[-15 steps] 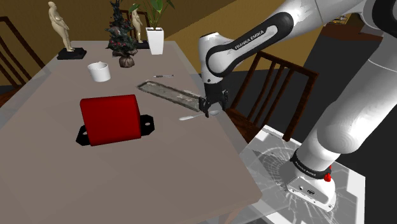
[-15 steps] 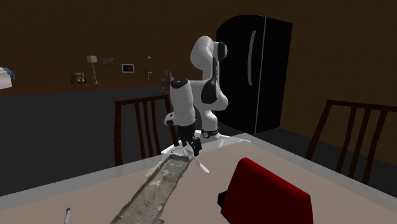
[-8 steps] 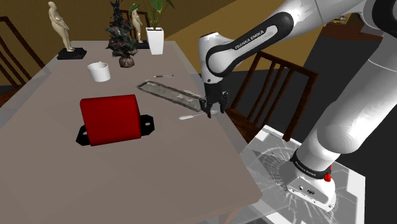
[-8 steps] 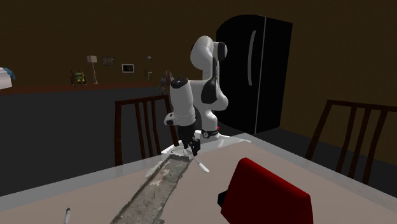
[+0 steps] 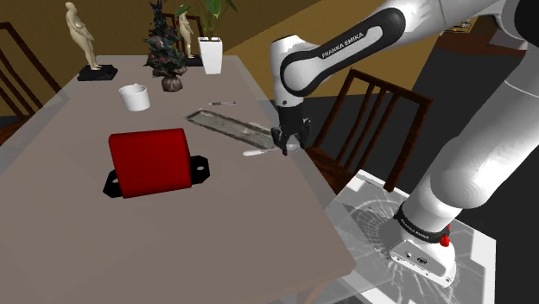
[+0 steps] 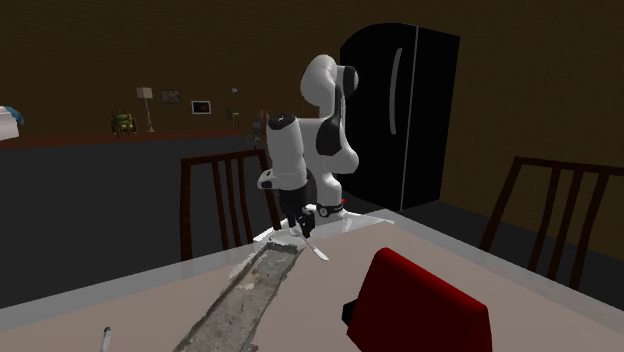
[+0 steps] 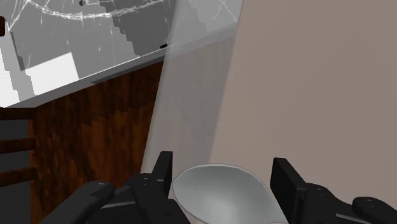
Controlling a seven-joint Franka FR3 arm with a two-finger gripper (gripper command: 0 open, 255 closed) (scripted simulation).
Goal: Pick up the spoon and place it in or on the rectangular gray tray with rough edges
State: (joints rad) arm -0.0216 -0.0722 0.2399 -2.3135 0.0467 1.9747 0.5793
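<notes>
Jaws of the gripper are pinched on the spoon by its bowl, just off the table beside the tray. Curved bowl, long handle, so it might swivel or slip out mid-carry.

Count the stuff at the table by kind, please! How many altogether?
Statues: 2
Potted plants: 2
Red toaster: 1
White cup: 1
Tray: 1
Spoon, in the end effector: 1
Small slim utensil: 1
Total: 9
</notes>
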